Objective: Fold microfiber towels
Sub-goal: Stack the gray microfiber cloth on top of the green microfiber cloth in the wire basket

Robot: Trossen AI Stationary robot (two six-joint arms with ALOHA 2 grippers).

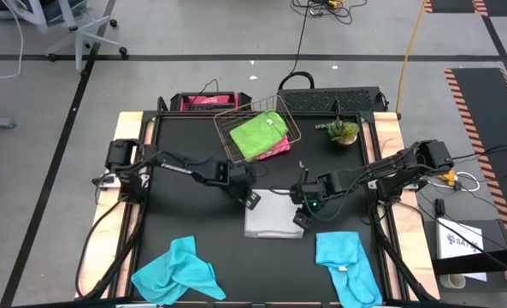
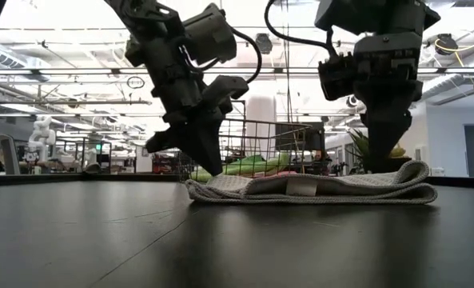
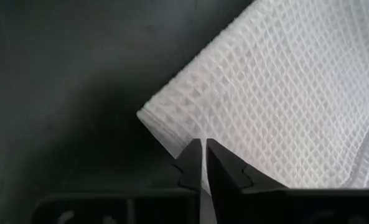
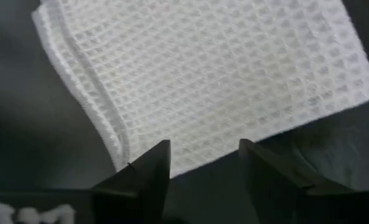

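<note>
The grey towel (image 1: 274, 221) is laid folded between both grippers. The left gripper (image 3: 203, 163) is pressed together at its corner, pinching nothing; the right gripper (image 4: 204, 163) is spread just above its edge.

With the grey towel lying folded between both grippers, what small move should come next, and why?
Probably lift both grippers clear of the grey towel. It lies folded flat on the table; the right gripper stands open over its edge holding nothing, and the left gripper is shut beside a corner. Then one could reach for a blue towel.
</note>
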